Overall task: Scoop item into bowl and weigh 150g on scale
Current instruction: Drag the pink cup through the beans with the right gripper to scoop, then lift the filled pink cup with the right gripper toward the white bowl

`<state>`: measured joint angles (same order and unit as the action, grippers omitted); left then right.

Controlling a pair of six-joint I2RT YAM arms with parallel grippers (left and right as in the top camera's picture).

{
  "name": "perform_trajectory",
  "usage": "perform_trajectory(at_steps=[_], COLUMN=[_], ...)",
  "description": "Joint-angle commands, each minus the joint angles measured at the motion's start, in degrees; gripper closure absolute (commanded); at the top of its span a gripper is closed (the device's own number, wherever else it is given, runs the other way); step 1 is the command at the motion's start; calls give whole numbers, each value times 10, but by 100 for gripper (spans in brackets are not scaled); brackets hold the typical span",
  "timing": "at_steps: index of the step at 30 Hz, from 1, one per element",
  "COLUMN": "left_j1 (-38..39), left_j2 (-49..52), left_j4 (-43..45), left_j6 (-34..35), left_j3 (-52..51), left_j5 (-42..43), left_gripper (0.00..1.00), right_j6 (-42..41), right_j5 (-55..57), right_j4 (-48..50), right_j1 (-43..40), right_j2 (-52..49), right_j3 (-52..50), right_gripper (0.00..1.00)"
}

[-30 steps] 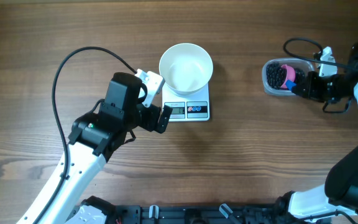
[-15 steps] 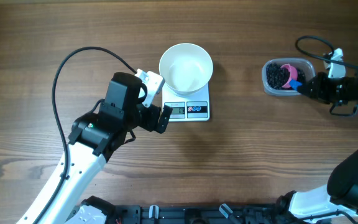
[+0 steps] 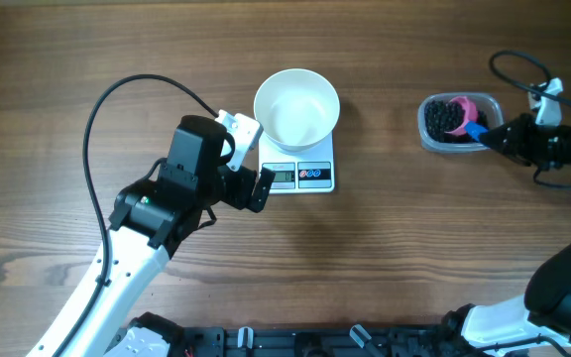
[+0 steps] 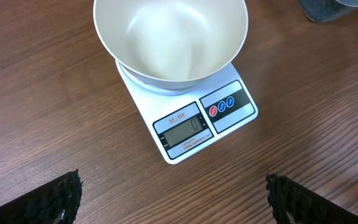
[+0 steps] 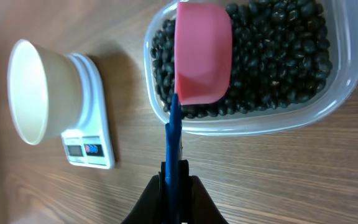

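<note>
The right gripper [image 5: 174, 180], pinching the blue handle [image 5: 174, 134] of the pink scoop [image 5: 202, 53], is keeping its cup at the pellets [image 5: 278, 56] in the clear tub [image 5: 347, 93], well right of the scale [image 3: 303, 176], long axis pointing roughly toward the bowl [image 3: 296, 107] sitting on the scale, while the left gripper [image 4: 176, 199] is hovering spread just beside the scale.

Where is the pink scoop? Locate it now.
In the overhead view, the pink scoop sits in the clear tub of black pellets on the right, its blue handle pinched by the right gripper, right of the scale.
</note>
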<state>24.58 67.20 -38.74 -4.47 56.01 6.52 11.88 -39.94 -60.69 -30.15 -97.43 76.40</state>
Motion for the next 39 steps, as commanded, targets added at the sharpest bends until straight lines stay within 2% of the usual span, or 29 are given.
perform_trajectory(at_steps=[1, 17, 33, 39], left_j1=[-3, -3, -3, -3], left_j2=[3, 3, 3, 3], left_j4=[2, 2, 2, 2], left_j6=[-11, -11, -11, -11], left_j3=[10, 10, 10, 10], left_j5=[1, 1, 1, 1], left_gripper=[0, 0, 0, 0], right_j6=[-37, -93, -88, -73], right_j5=[-54, -202, -209, -327], right_j4=[-7, -28, -58, -64], right_j1=[-27, -65, -104, -103], right_j2=[-7, -7, -7, -7], right_j3=[-4, -4, -4, -4], right_gripper=[96, 96, 96, 96])
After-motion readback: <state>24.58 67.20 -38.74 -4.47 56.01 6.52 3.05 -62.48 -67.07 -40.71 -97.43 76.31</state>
